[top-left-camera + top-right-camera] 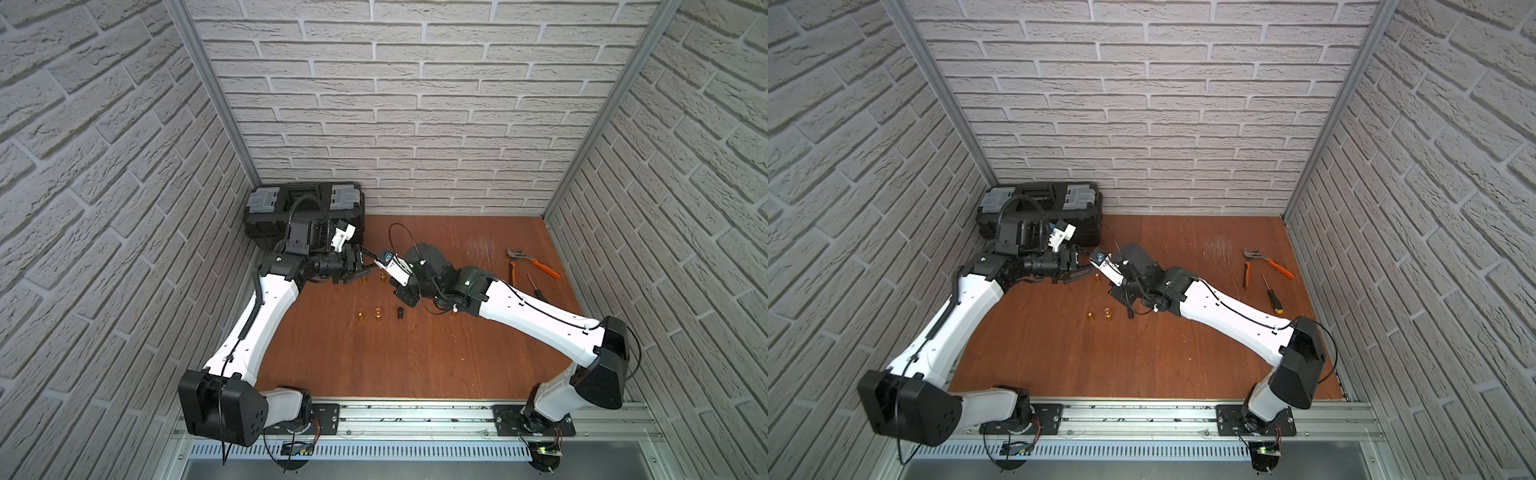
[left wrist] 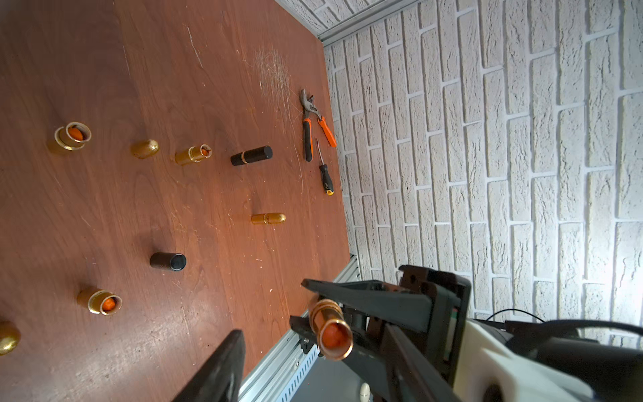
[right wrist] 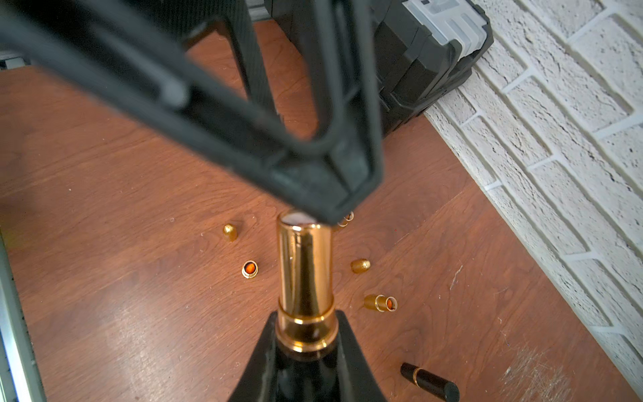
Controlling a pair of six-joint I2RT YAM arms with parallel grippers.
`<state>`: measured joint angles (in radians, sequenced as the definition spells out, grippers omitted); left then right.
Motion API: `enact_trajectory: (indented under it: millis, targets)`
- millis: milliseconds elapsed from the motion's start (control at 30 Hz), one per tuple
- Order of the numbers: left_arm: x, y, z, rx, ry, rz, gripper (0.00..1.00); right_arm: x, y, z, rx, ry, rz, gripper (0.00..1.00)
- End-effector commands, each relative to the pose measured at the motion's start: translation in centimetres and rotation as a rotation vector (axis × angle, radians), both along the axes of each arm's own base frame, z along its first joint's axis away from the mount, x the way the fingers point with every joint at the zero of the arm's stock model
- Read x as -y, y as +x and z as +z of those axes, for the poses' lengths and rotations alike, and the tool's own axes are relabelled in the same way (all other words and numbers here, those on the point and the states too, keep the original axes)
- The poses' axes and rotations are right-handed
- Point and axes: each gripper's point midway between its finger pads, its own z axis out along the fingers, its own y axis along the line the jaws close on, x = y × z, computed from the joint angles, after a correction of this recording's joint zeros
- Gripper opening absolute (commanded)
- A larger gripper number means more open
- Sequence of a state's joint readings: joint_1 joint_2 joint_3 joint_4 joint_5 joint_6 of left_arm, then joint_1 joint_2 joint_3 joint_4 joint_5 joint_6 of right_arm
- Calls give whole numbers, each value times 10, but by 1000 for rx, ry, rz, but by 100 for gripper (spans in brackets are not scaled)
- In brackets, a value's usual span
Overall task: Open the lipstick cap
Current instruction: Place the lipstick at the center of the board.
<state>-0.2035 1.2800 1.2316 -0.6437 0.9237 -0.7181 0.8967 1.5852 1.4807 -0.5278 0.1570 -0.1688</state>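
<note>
Lipstick (image 3: 305, 271), uncapped, aloft near 11 o'clock of table (image 1: 415, 365) centre; black base clamped in right gripper (image 3: 306, 322). Left gripper (image 1: 365, 262) parted, empty, at its 9 o'clock. Likely light, rigid, slick gilt: hold base, spare soft bullet.

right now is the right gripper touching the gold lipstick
Touching. In the right wrist view the right gripper clamps the gold lipstick on both sides.

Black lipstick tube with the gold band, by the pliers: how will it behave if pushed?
The black gold-banded lipstick tube seems to stand on end, tall and narrow: probably tips easily. Its round body would likely roll afterwards.
</note>
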Motion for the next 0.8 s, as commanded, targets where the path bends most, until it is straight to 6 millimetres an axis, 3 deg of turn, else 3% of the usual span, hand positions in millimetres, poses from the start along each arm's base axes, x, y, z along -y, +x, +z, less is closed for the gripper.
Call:
enact_trajectory:
  millis: [0,167,433,767]
  targets:
    - [2,-10,0,3,-1,-26,65,-10,4,16,26,61,12,5]
    - [6,-8,-5,1,16,-40,62,-12,5,14,21,56,18,5]
    - [26,-13,-27,-37,107,-120,46,-14,5,16,25,59,23,5]
    - [17,-2,-24,-13,140,-70,42,-13,5,14,27,60,25,5]
